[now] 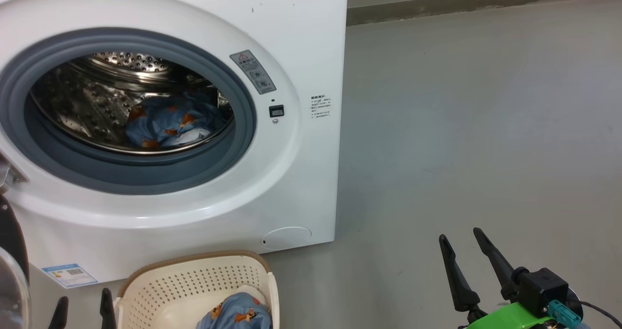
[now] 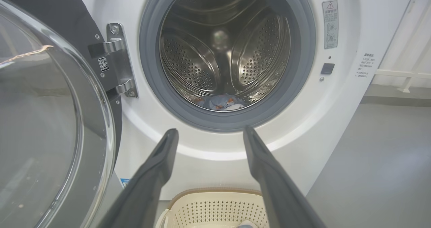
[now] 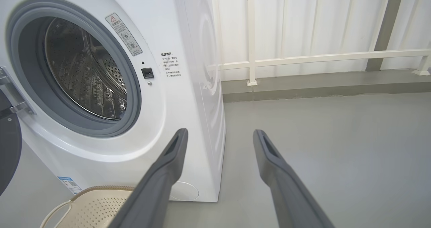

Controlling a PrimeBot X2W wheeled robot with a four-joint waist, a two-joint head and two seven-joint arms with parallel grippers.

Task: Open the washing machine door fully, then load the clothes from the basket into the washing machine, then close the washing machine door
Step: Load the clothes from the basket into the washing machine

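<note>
The washing machine (image 1: 301, 52) stands with its door (image 2: 40, 120) swung wide to the left on its hinge. One bundle of the blue printed clothes (image 1: 170, 122) lies in the steel drum. A second bundle (image 1: 238, 314) lies in the cream basket (image 1: 194, 258) on the floor before the machine. My left gripper (image 2: 210, 130) hangs open and empty above the basket's left side, pointing at the drum opening. My right gripper (image 1: 460, 235) is open and empty over the bare floor, to the right of the machine.
Grey floor (image 1: 461, 125) stretches to the right of the machine. A white railing (image 3: 303, 58) and a low kerb run along the back wall. The open door's glass bowl bulges out close beside my left fingers (image 2: 151, 174).
</note>
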